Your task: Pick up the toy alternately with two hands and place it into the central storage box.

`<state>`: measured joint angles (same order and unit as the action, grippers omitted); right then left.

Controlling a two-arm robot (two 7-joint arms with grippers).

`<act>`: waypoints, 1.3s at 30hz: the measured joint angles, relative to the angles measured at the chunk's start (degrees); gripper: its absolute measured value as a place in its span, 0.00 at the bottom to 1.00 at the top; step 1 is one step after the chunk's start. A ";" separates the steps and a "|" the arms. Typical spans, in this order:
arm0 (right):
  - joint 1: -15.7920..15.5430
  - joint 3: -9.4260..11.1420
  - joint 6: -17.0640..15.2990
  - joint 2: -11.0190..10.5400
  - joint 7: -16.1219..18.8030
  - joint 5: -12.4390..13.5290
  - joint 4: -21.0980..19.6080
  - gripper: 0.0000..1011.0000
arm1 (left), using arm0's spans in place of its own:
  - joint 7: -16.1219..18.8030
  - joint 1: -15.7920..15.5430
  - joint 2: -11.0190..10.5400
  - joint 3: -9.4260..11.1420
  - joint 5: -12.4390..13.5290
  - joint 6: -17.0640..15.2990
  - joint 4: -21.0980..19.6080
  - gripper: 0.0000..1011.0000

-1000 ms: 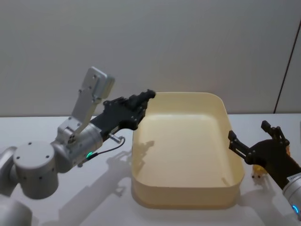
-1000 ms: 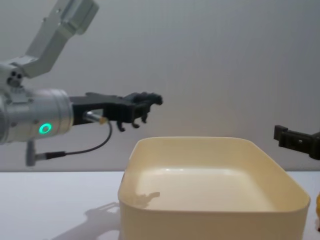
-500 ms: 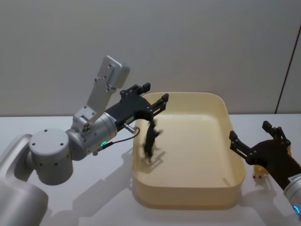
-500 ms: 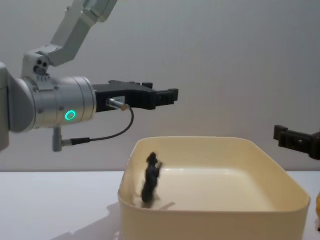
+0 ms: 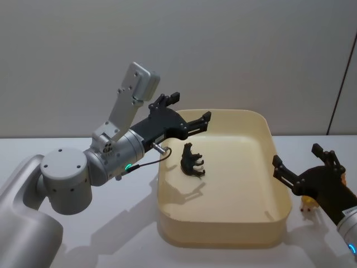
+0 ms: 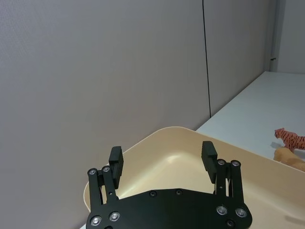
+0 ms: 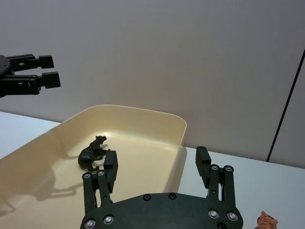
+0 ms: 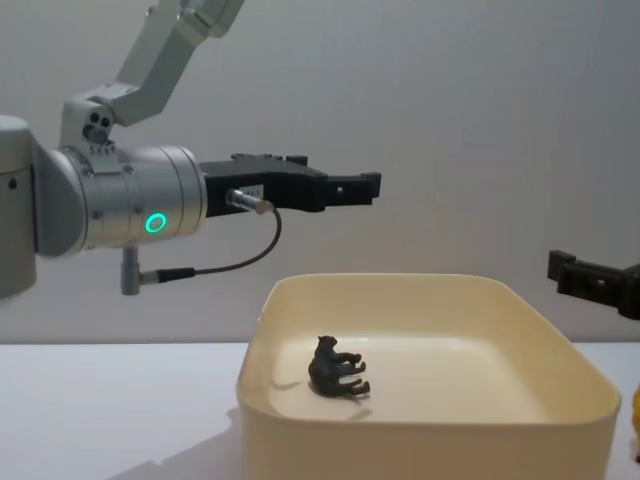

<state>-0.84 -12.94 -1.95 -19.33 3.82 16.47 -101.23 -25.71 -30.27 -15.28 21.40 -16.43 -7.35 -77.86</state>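
A small dark toy animal (image 5: 192,160) (image 8: 337,368) (image 7: 93,154) lies on its side on the floor of the cream-yellow central storage box (image 5: 223,233) (image 8: 430,450) (image 7: 143,110) (image 6: 157,133), near its left wall. My left gripper (image 5: 191,107) (image 8: 340,176) (image 6: 162,153) hovers open and empty above the box's back left corner, well clear of the toy. At the box's right side, my right gripper (image 5: 297,156) (image 7: 156,160) (image 8: 565,270) hangs open, holding nothing.
A yellow toy (image 5: 307,204) (image 8: 636,420) stands on the white table under the right gripper. An orange striped tiger (image 6: 291,139) (image 7: 264,221) and a tan toy (image 6: 290,159) lie on the table right of the box. A grey wall closes the back.
The left gripper opened over the box and let go of the dark toy, which fell in and tipped onto its side. The left arm shifted slightly right. The right arm stayed still.
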 joint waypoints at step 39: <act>0.00 0.00 0.00 0.00 0.00 0.00 0.00 0.99 | -0.48 -0.58 0.43 0.14 0.09 0.28 0.60 0.99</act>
<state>-0.84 -12.94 -1.95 -19.34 3.83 16.47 -101.23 -26.19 -30.86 -14.85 21.54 -16.34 -7.07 -77.26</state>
